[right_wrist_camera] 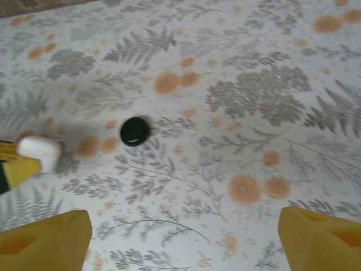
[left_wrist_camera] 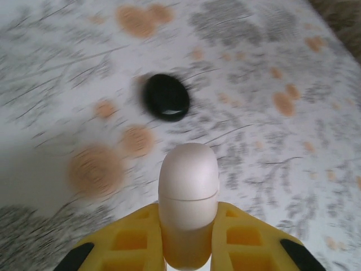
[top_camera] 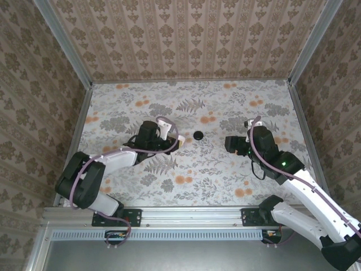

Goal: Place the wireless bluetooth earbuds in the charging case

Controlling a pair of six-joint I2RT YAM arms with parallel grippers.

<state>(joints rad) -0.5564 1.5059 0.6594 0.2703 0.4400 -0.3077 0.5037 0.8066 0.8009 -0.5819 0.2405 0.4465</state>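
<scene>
A small round glossy black puck lies flat on the flowered table top. My left gripper (top_camera: 178,144) is just left of it, shut on the charging case, a white capsule-shaped thing (left_wrist_camera: 188,175) with a seam across it, which sticks out past the yellow fingers (left_wrist_camera: 248,237). That capsule (right_wrist_camera: 38,152) does not touch the puck. My right gripper (top_camera: 228,142) stands open to the right of the puck, its yellow fingers (right_wrist_camera: 45,240) wide apart with nothing between them. The earbuds are out of view.
The table top (top_camera: 192,180) is a flowered sheet walled in on three sides by patterned panels (top_camera: 192,39). A metal rail (top_camera: 186,214) runs along the near edge by the arm bases.
</scene>
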